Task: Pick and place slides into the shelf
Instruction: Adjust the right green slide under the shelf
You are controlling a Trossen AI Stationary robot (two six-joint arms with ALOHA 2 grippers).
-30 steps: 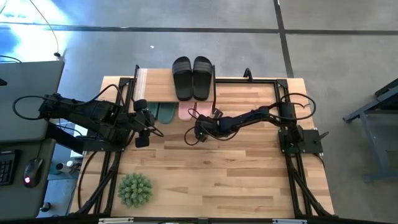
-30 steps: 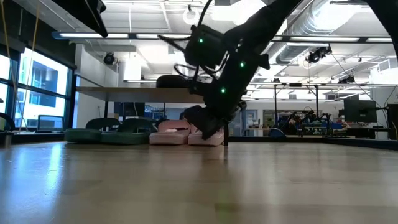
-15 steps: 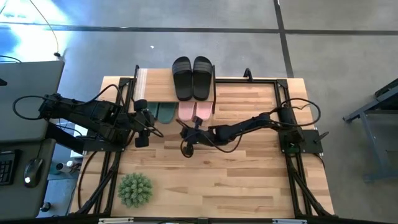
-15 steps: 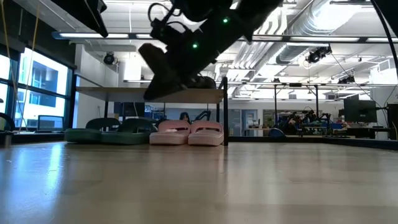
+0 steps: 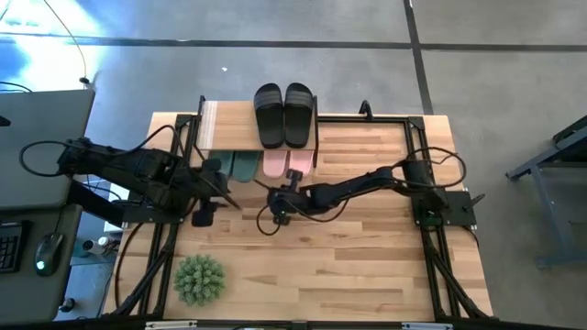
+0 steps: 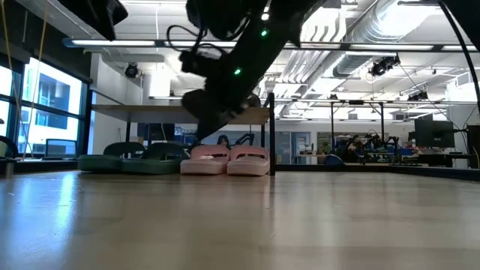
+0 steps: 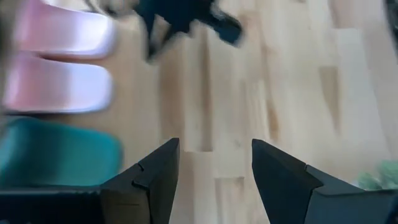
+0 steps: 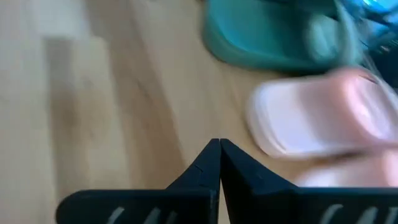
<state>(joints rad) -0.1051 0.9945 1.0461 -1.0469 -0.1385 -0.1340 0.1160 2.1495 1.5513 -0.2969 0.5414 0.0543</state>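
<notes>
Overhead and level views of a light wooden plank surface [image 5: 348, 266] carrying a small two-tier shelf with a pale wooden top board and thin black metal frame [image 5: 209, 115] at its far edge. A pair of black rubber slides [image 5: 283, 114] rests on the top board. On the lower tier, a dark green pair [image 6: 135, 158] lies at the left and a pink pair [image 6: 229, 160] just beside it at the right, heels toward the near side. The right gripper [image 5: 283, 203] hangs above the surface just near of the pink pair, raised clear of the boards; its fingers [image 8: 214, 163] are pressed together, holding nothing. The left gripper [image 5: 204, 213] sits near the shelf's left end, its fingers [image 7: 158, 174] partly open and empty. A spiky green plant ball [image 5: 199, 279] stands at the near left.
</notes>
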